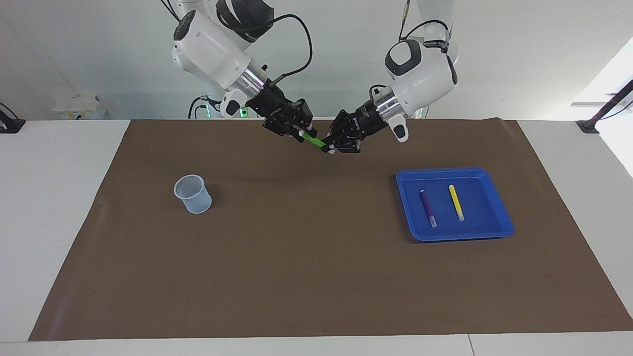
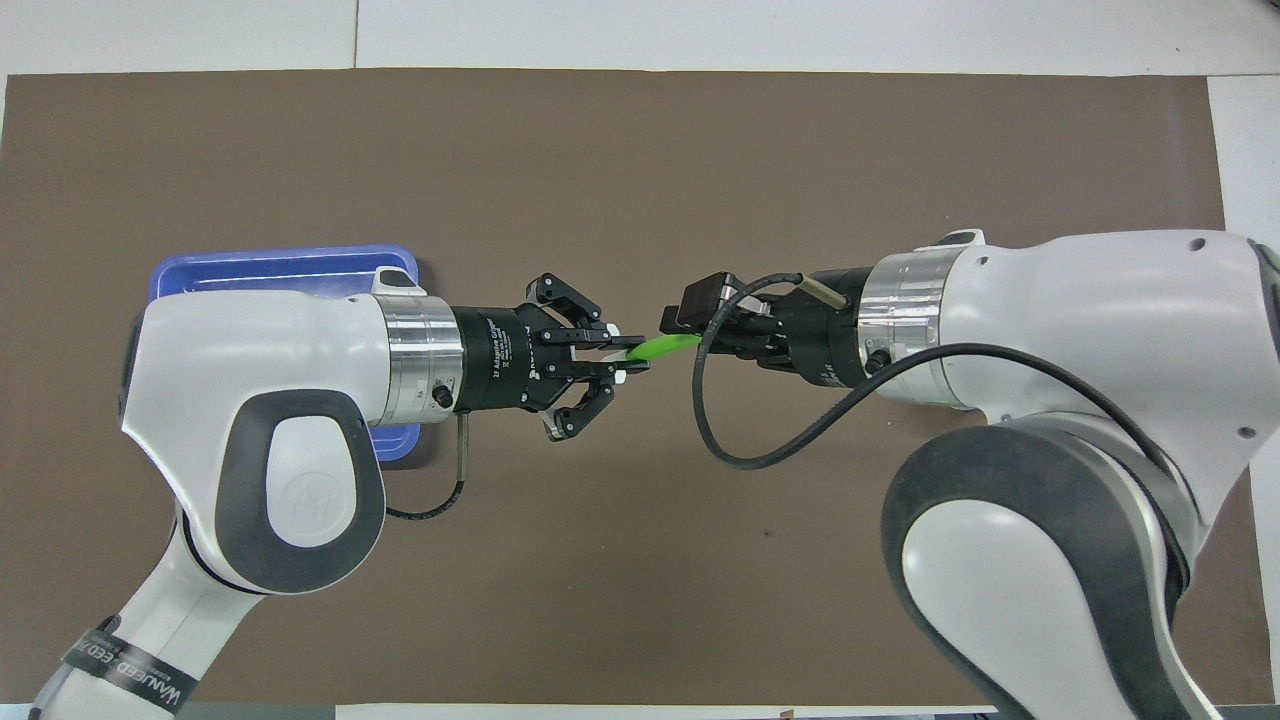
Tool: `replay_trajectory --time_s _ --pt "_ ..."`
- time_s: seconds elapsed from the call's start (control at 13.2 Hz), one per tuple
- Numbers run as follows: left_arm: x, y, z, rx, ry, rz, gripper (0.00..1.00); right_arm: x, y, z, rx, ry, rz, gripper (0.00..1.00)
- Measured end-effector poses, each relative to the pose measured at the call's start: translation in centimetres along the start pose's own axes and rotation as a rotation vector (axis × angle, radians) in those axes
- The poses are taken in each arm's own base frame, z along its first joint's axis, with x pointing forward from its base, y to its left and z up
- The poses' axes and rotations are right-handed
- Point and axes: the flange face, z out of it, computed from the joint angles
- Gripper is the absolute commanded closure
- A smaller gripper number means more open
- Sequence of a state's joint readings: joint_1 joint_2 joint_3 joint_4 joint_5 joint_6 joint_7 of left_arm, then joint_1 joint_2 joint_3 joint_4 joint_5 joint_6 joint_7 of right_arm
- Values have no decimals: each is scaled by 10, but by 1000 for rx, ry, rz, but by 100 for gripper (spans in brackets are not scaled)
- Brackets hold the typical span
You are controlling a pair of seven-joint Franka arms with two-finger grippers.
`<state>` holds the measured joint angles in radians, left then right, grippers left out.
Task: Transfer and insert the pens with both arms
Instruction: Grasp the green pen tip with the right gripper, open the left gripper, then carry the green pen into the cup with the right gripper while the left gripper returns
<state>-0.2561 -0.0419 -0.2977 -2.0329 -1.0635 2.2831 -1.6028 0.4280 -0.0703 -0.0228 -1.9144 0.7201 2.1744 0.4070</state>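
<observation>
A green pen hangs in the air over the brown mat, slanting between the two grippers. My left gripper is shut on its lower end. My right gripper is at the pen's upper, whitish end, which lies inside the gripper's outline. A purple pen and a yellow pen lie side by side in the blue tray. In the overhead view the left arm covers most of the tray.
A clear plastic cup stands upright on the mat toward the right arm's end of the table; the right arm hides it in the overhead view. The brown mat covers most of the white table.
</observation>
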Motion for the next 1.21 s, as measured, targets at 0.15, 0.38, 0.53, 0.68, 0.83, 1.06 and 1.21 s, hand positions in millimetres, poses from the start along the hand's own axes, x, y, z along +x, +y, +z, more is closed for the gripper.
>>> replay_trajectory --time_s 0.15,0.38,0.53,0.68,0.83,1.06,1.21 --pt "0 0 0 0 -1 -1 100 0 0 0 0 0 0 100" --pt "0 1 -2 -6 -4 -3 100 2 3 0 -3 -3 6 100" --pt "0 0 -2 -5 -3 -2 100 2 4 0 -5 -7 7 100" --pt "0 0 -1 -4 -3 -1 0 2 4 -1 -6 -11 2 100" --pt "-1 0 -2 -14 -4 0 0 3 6 -4 -15 -31 -21 100" --pt "-3 1 -5 -27 -5 12 0 21 24 -32 -59 -65 -88 100" --pt "0 8 -16 -62 4 48 0 42 50 -61 -138 -70 -178 100"
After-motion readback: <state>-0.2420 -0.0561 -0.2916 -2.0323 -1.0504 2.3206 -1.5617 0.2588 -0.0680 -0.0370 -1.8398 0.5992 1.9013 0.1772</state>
